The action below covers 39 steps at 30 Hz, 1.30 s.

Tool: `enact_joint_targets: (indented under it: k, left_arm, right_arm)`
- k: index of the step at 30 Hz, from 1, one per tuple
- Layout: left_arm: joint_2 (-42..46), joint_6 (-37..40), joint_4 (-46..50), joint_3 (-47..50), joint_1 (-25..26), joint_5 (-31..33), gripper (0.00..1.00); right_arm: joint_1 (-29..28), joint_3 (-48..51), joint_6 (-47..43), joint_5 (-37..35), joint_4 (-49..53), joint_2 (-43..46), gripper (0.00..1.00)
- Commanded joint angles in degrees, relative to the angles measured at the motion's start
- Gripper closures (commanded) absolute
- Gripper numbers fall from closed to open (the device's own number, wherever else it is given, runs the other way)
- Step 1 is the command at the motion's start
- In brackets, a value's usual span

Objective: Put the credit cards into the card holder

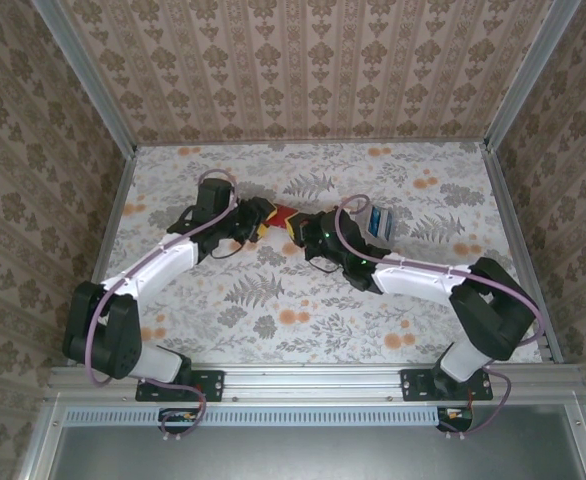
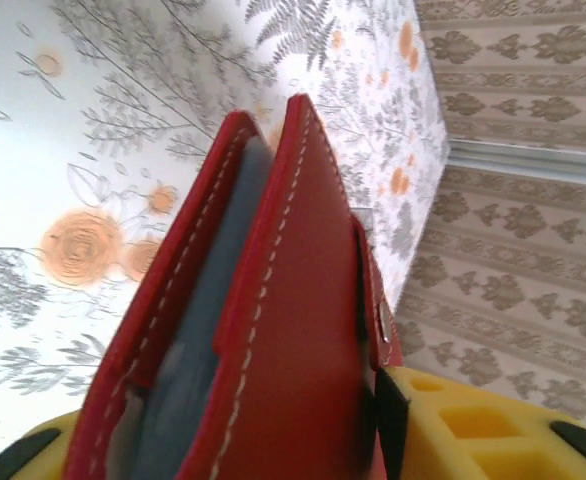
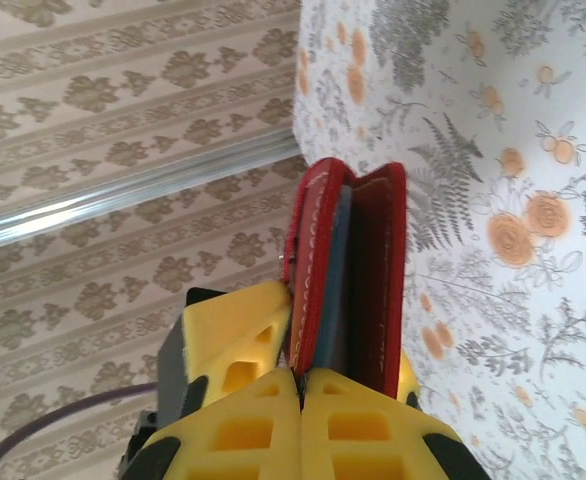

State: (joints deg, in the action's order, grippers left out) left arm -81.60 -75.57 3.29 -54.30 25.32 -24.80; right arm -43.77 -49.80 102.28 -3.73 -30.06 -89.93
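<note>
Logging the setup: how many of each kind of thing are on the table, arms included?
Wallet: 1
Blue card, in wallet: 1
Clear box: 1
Left arm, right arm: 2
Total: 5

The card holder point(image 2: 293, 330) looks like smooth red leather with pale stitching.

Clear box point(image 1: 377, 217) on floral table point(image 1: 423, 320); wallpapered walls point(image 1: 303, 60).
</note>
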Motion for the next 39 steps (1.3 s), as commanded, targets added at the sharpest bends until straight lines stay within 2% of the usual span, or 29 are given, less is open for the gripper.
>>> enact_joint_targets:
  k: [1, 4, 6, 9, 12, 14, 17, 19, 23, 25, 26, 27, 29, 31, 33, 39]
  left_arm:
    - [-1.30, -1.74, -3.69, -4.41, 0.41, 0.64, 0.64]
    - [-1.48, -2.00, -3.17, -4.90, 0.41, 1.05, 0.84]
    - [-1.03, -1.72, -4.53, -4.76, 0.35, 0.98, 0.85]
    - [-1.04, 1.08, -3.82, -5.82, 0.43, 1.10, 0.79]
    - [-2.06, 3.32, -4.92, -7.07, 0.41, -2.10, 0.85]
    - [-3.00, 6.13, -4.48, -8.14, 0.41, -4.68, 0.91]
    - [-4.64, 11.45, -1.98, -9.95, -0.11, -8.65, 0.92]
    - [-5.45, 16.85, 2.64, -12.00, -0.50, -10.16, 0.99]
    - [-6.38, 23.74, 7.19, -14.63, -0.53, -11.63, 1.00]
    - [-7.67, 29.53, 11.58, -17.86, -0.36, -15.19, 1.00]
    - [-8.30, 32.57, 14.68, -19.59, -0.10, -15.72, 1.00]
    - [-9.11, 35.75, 18.69, -21.53, 0.29, -16.15, 1.00]
    - [-10.25, 39.52, 24.11, -23.65, 0.45, -17.51, 1.00]
    - [-10.75, 39.69, 24.96, -23.30, 0.45, -20.03, 1.00]
    - [-10.69, 38.40, 23.91, -21.99, 0.44, -22.08, 1.00]
    - [-10.74, 35.40, 22.81, -21.90, 2.55, -27.82, 1.00]
  right_arm:
    - [-0.58, 2.52, 1.16, -2.92, -0.78, 2.36, 1.00]
    - [-0.62, 3.52, 1.25, -3.85, 0.00, 3.66, 1.00]
    - [-0.62, 4.29, 1.13, -4.56, 0.37, 4.55, 1.00]
    - [-0.62, 4.72, 0.20, -5.15, 3.67, 5.92, 1.00]
    - [-0.73, 5.90, -0.25, -4.95, 2.84, 6.34, 0.98]
    - [-0.64, 7.21, -2.87, -4.50, 0.66, 6.63, 0.83]
    - [0.38, 8.83, -8.56, -2.48, 1.26, 8.78, 0.61]
    - [1.60, 9.47, -14.72, -1.15, 6.64, 12.21, 0.54]
    - [2.84, 11.06, -28.68, -0.07, 14.78, 18.50, 0.51]
    - [2.99, 9.10, -40.77, -0.56, 21.79, 22.37, 0.49]
    - [3.11, 7.99, -46.43, -0.16, 24.02, 23.41, 0.48]
    - [3.20, 6.21, -53.62, 0.44, 26.91, 24.19, 0.44]
    - [3.31, 1.91, -65.28, 3.26, 32.11, 24.08, 0.43]
    - [3.25, -3.91, -74.38, 4.97, 40.05, 22.12, 0.44]
    - [3.33, -7.45, -78.87, 3.44, 45.40, 20.09, 0.44]
    - [4.17, -14.44, -87.69, 8.42, 51.38, 13.26, 0.45]
